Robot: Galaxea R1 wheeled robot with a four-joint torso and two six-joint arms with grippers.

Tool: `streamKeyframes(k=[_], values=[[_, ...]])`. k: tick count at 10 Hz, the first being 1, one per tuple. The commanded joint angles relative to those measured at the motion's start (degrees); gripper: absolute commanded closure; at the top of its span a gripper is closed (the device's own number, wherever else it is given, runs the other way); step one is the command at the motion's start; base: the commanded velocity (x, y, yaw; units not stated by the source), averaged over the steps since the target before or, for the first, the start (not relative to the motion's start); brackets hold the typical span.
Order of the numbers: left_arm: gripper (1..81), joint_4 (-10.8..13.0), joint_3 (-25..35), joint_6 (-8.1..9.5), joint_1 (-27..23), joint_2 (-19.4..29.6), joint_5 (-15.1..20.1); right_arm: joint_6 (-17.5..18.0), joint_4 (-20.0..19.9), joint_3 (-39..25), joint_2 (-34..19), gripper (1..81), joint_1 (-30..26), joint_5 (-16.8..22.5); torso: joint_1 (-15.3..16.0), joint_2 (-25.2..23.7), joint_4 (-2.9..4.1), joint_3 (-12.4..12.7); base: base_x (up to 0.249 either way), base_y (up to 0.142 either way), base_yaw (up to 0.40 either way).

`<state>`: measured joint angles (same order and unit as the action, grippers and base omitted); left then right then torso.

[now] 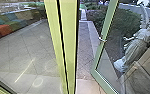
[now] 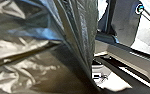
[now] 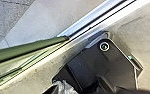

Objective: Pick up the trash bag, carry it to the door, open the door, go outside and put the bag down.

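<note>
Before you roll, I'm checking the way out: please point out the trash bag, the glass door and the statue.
Trash bag (image 2: 23,61): left wrist view, on its shiny, crumpled side.
Glass door (image 1: 98,56): head view, on the upright of its green frame.
Statue (image 1: 137,45): head view, on its draped body.

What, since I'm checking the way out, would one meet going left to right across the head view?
Multicoloured blocks, yellow-green upright, paved strip outside, green-framed glass door's near edge, pale statue seen through the glass.
</note>
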<state>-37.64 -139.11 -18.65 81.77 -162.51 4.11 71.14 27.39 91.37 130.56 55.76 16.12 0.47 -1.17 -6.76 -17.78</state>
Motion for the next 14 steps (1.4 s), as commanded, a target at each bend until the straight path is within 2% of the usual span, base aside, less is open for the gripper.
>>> streamKeyframes(k=[1, 3, 4, 5, 6, 7, 8, 9, 10, 12, 14], values=[[81.1, 0.9, 0.7, -0.42, -1.2, 0.4, 5.5, -0.8, 12.5, 10.5, 13.6, 1.0, 12.3, -0.1, 0.0, 0.0, 0.0, 0.0, 0.0, 0.0, 0.0], [81.1, 1.0, 0.6, -0.42, -1.2, 0.5, 5.5, -1.2, 12.8, 12.3, 16.2, 1.0, 15.5, -0.3, 0.0, 0.0, 0.0, 0.0, 0.0, 0.0, 0.0], [81.1, 1.0, 0.6, -0.42, -1.2, 0.5, 5.5, -6.0, 12.0, 14.5, 18.4, 1.0, 16.3, 0.6, 0.0, 0.0, 0.0, 0.0, 0.0, 0.0, 0.0], [81.1, 1.0, 0.6, -0.42, -1.3, 0.4, 5.5, -14.4, 9.1, 17.2, 20.5, 1.0, 17.0, 0.7, 0.0, 0.0, 0.0, 0.0, 0.0, 0.0, 0.0], [81.1, 1.0, 0.6, -0.42, -1.3, 0.4, 5.5, -26.5, 0.0, 21.2, 22.4, 1.0, 17.2, 0.6, 0.0, 0.0, 0.0, 0.0, 0.0, 0.0, 0.0], [81.1, 1.0, 0.6, -0.42, -1.4, 0.4, 5.5, -41.2, -14.5, 26.2, 23.9, 1.0, 17.5, -0.3, 0.0, 0.0, 0.0, 0.0, 0.0, 0.0, 0.0], [81.1, 1.1, 0.6, -0.42, -1.5, 0.4, 5.5, -52.1, -24.5, 30.1, 25.4, 1.0, 18.1, -0.5, 0.0, 0.0, 0.0, 0.0, 0.0, 0.0, 0.0], [81.1, 1.0, 0.5, -0.42, -1.8, 0.6, 5.5, -58.3, -29.7, 33.6, 27.1, 1.0, 19.4, -0.6, 0.0, 0.0, -0.02, 0.0, 0.0, 0.0, 0.0], [81.1, 1.1, 0.5, -0.42, -2.2, 0.8, 5.5, -61.6, -32.1, 37.4, 29.2, 1.0, 21.3, -1.8, 0.0, 0.0, 0.0, 0.0, 0.0, 0.0, 0.0], [81.1, 2.0, 0.6, -0.42, -2.6, 0.7, 5.5, -61.9, -31.8, 42.6, 32.5, 1.0, 24.6, -3.9, -0.1, 0.0, 0.0, 0.0, 0.0, 0.0, 0.0], [81.1, 2.3, 0.1, -0.42, -2.9, 0.6, 5.4, -61.9, -32.0, 45.8, 34.6, 1.0, 26.3, -4.2, -0.1, 0.0, 0.0, 0.0, 0.0, 0.0, 0.0]])
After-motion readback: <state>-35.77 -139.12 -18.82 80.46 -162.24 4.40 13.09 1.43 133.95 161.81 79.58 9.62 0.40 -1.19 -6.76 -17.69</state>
